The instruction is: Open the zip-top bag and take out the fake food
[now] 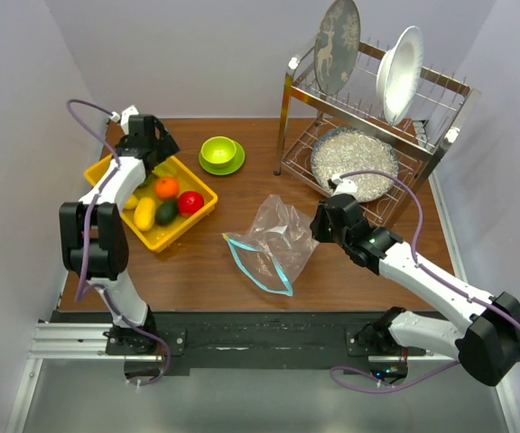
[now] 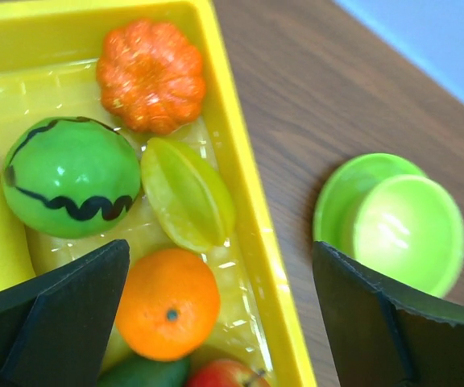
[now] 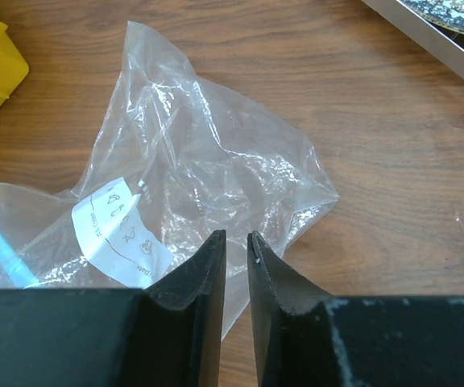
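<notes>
bag looks emptied: zip-top bag [image 1: 273,242] slack on the table [image 1: 197,281], fake food [image 1: 165,200] in the yellow tray [image 1: 197,179].
top view: the bag lies crumpled at mid-table with nothing coloured inside, well apart from the fruit, so the task seems all but done. left wrist: the left tool [image 2: 220,246] hangs spread wide over the tray, gripping nothing. right wrist: the right tool [image 3: 236,235] hovers at the bag's edge, fingers a slit apart, nothing visibly pinched.

Brown wooden table [image 1: 197,280], crumpled clear zip-top bag [image 1: 273,242] lying near its centre, yellow tray [image 1: 197,179] at nine o'clock, lime-green saucer [image 1: 234,166] at eleven o'clock, metal dish rack [image 1: 283,126] at two o'clock
</notes>
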{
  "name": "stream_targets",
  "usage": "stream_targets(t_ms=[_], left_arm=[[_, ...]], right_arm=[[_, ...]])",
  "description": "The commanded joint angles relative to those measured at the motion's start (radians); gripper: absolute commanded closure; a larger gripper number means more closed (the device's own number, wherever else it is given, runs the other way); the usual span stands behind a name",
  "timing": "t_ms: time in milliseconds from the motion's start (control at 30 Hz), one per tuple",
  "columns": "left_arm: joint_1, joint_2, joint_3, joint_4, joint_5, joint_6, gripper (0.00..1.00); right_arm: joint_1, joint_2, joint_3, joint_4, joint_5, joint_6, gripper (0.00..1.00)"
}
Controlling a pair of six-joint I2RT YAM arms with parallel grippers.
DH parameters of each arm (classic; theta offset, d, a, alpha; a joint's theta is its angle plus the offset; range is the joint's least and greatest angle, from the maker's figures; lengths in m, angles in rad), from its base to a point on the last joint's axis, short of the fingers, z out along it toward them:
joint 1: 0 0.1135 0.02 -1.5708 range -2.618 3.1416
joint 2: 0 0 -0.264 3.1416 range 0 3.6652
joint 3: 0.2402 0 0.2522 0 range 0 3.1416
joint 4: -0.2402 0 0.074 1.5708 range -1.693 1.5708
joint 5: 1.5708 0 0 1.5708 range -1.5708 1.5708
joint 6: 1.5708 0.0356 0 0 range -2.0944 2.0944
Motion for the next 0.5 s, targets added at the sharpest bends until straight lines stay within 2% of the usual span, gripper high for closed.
stream_targets(t_ms=[0, 233, 333, 367, 433, 467], left_arm=[[-0.032, -0.142, -0.039, 0.000, 0.081, 0.015, 0.00], [-0.244, -0.370, -0.261, 0.014, 0.081, 0.010, 0.00], [-0.375, -0.481, -0.385, 0.065, 0.047, -0.005, 0.00], [-0.456, -0.514, -0.407, 0.069, 0.015, -0.014, 0.00], [-0.539, -0.536, -0.461, 0.080, -0.014, -0.025, 0.00], [-0.631, -0.545, -0.473, 0.083, -0.055, -0.037, 0.00]], right_arm=[[0.006, -0.017, -0.003, -0.005, 0.007, 0.000, 0.74], [0.006, -0.050, -0.016, -0.002, 0.015, 0.015, 0.64], [0.004, -0.089, -0.027, -0.005, 0.023, 0.026, 0.60], [0.004, -0.102, -0.035, -0.006, 0.026, 0.029, 0.59], [0.006, -0.144, -0.050, -0.005, 0.027, 0.037, 0.54], [0.006, -0.158, -0.053, -0.006, 0.026, 0.038, 0.52]])
